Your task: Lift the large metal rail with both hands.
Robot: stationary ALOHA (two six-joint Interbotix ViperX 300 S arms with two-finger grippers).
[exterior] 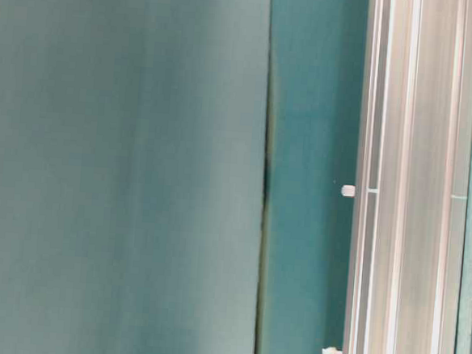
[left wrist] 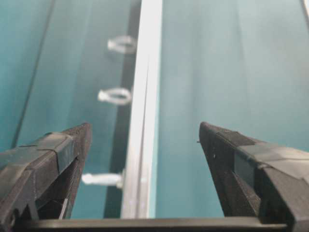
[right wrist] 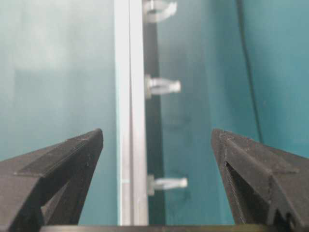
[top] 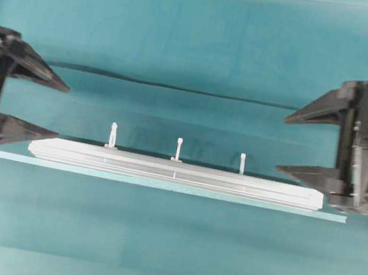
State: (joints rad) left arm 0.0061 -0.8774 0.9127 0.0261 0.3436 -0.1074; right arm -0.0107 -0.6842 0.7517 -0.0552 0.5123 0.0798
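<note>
While the rail (top: 174, 173) lies on the cloth (top: 199, 48), left gripper (top: 58, 111) spread wide, right gripper (top: 285, 144) spread wide, nothing held.

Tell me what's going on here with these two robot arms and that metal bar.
Two arms are lining up on the large metal rail, which lies flat on the teal table beside a thin pale tape strip. The left gripper and right gripper sit at opposite ends, both open. Neither holds the rail yet, so nothing is lifted.
</note>
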